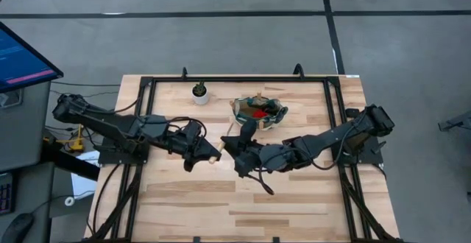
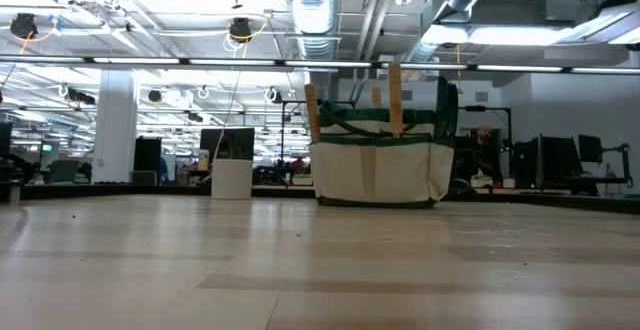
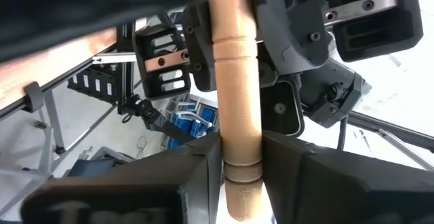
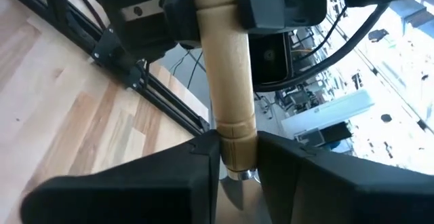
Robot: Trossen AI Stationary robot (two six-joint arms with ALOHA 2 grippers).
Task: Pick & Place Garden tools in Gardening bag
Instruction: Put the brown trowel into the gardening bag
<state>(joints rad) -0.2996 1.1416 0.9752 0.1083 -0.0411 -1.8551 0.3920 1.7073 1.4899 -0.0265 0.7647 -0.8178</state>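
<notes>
One trowel is held between both grippers over the table's middle, and its tan wooden handle (image 1: 218,157) shows between them. My left gripper (image 1: 208,155) and my right gripper (image 1: 230,152) face each other, both shut on this handle. Its blade is partly hidden. The gardening bag (image 1: 257,110) stands behind them toward the far edge, red showing inside. In the low view the bag (image 2: 378,165) stands on its base with three wooden handles (image 2: 396,98) sticking up out of it. My left gripper pinches the trowel's wooden handle (image 3: 239,139) between its two fingers (image 3: 196,176), by the grooved rings at one end. The fingers lie across the handle. The trowel is clear of the table, and the right gripper holds the handle's other end. My right gripper pinches the same handle (image 4: 234,132) between its two fingers (image 4: 183,170), by the grooved ring just above a silver metal collar (image 4: 237,176). The fingers lie across the handle. The trowel is clear of the table, and the left gripper holds its far end.
A small white pot with a green plant (image 1: 199,92) stands left of the bag near the far edge. A black frame (image 1: 235,79) runs around the wooden table. Bare tabletop lies toward the near edge (image 1: 243,206).
</notes>
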